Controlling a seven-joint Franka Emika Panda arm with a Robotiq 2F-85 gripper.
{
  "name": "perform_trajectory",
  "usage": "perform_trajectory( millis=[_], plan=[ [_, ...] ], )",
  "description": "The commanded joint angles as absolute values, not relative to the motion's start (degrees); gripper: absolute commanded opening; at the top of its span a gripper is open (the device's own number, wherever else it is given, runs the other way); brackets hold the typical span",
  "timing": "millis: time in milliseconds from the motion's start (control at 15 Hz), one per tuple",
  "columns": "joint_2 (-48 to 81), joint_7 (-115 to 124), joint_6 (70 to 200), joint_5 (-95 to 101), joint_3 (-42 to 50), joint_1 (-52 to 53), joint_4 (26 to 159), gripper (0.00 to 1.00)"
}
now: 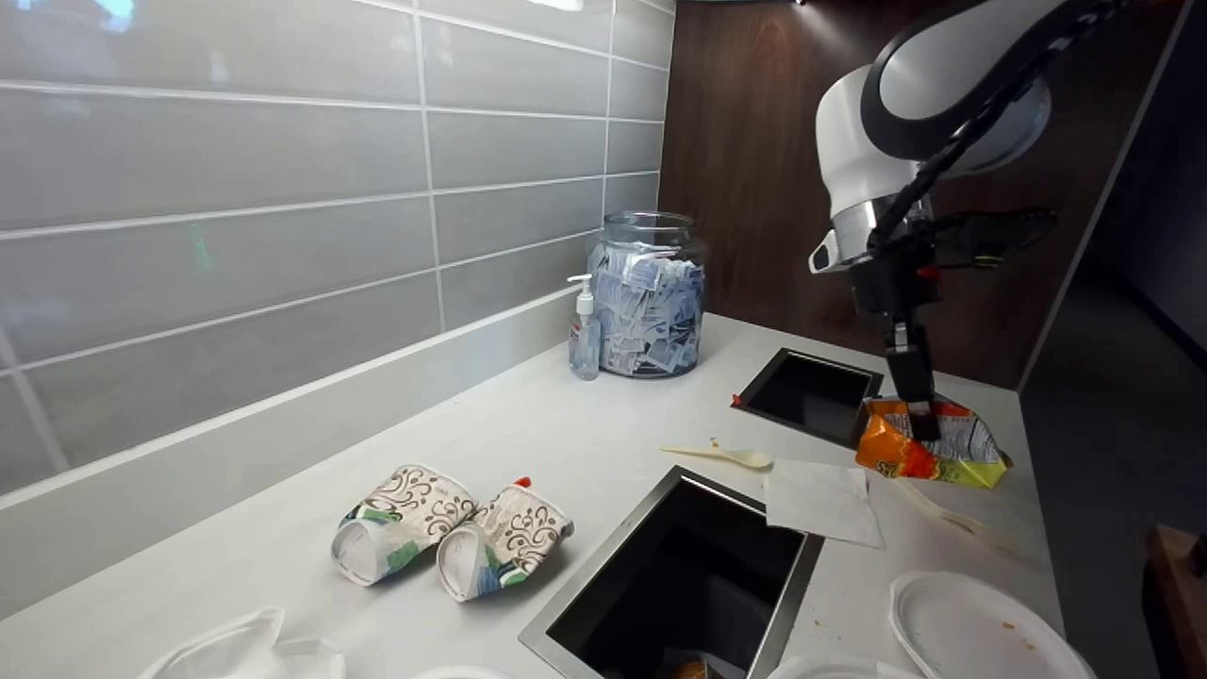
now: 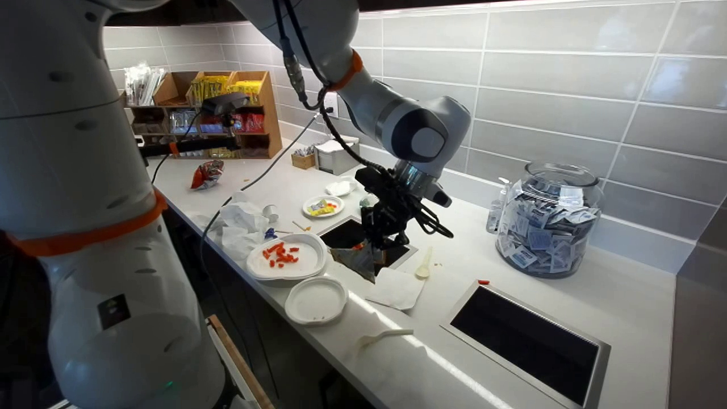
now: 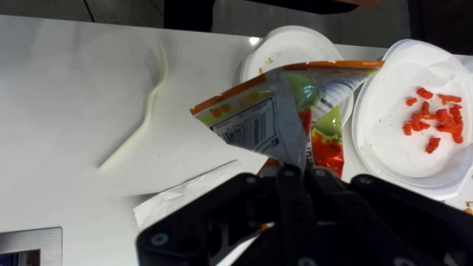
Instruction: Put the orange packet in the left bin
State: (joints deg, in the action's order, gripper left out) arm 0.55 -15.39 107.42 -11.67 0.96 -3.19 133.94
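Observation:
The orange packet (image 1: 891,448) is a crumpled snack bag with orange, green and silver parts. My gripper (image 1: 922,420) is shut on it and the bag hangs from the fingertips. In an exterior view the packet (image 2: 358,258) shows its grey side. In the wrist view the packet (image 3: 258,122) fans out beyond the gripper (image 3: 295,171). Two metal-framed bins are set in the counter. The bin with a spoon and napkin beside it shows its rim in both exterior views (image 1: 787,604) (image 2: 406,257). The other bin (image 2: 599,369) lies nearer the jar; its corner shows in the wrist view (image 3: 51,240).
A glass jar (image 1: 651,302) of small packets and a pump bottle (image 1: 585,335) stand by the wall. A spoon (image 1: 721,455), napkin (image 1: 820,500) and fork (image 3: 151,99) lie on the counter. Crushed cups (image 1: 415,514) and plates (image 2: 315,301), one bearing red snack pieces (image 2: 280,254), are also there.

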Motion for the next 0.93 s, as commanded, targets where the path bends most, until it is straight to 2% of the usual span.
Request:
perform_trajectory(
  millis=[0, 867],
  plan=[
    [2.7, -16.4, 105.0, -12.2, -0.3, -1.1, 130.5, 0.00],
    [9.6, -19.4, 103.0, -8.9, -8.3, 6.3, 116.1, 0.00]
  ],
)
